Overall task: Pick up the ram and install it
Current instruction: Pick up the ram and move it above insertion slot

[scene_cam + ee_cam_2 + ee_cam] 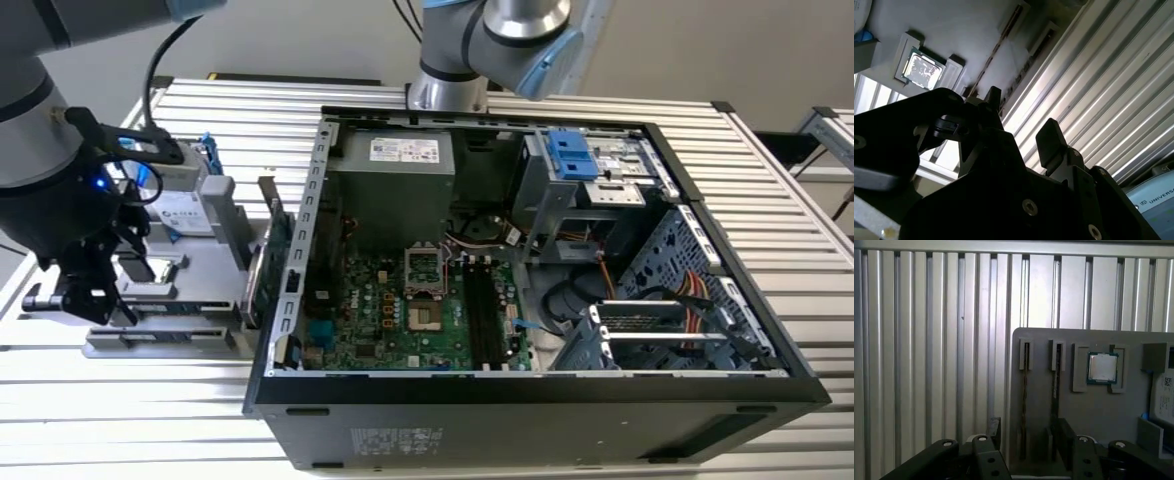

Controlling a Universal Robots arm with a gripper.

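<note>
While the end effector [1029, 440] hung over the grey fixture plate [1089, 415], its fingers [994, 432] were spread apart and nothing was gripped between them. The ram [1024, 400] was seated on edge in a narrow slot of that plate, within the span of the fingers. A second thin stick [1055, 390] was held in the neighbouring slot, close to the line of the other finger, and a square processor chip [1102, 367] was set just beside it.

A sound pick was judged to require that the fingers be centred across the ram's thin section, near mid-length. They should be lowered squarely so that neither tip strikes the slot wall or the second stick.

The ram's long axis was aligned parallel with the ribs of the surface [914, 365] and with the second stick, pointing away from the end effector toward the plate's edge. Its broad faces were turned toward the fingers. The open computer case [534, 400] was placed well apart, toward the exterior view's right.
</note>
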